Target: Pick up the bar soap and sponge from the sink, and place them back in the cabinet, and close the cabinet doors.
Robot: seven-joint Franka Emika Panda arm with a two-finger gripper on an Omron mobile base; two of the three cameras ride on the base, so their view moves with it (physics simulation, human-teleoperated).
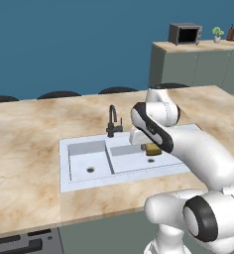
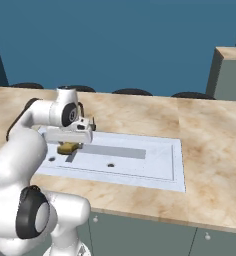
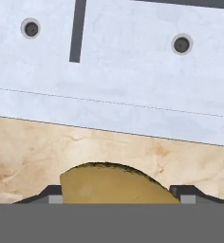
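Sponge held level in gripper, long axis spanning fingertips.

The arm bent forward and down, its gripper pointing downward, fingers clamped on either side of the sponge.

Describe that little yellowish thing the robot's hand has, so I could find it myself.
Find the pale double-basin sink set in the marble counter. Above its longer basin the gripper holds the sponge, a small mustard-yellow block, unlike the thin black faucet nearby.
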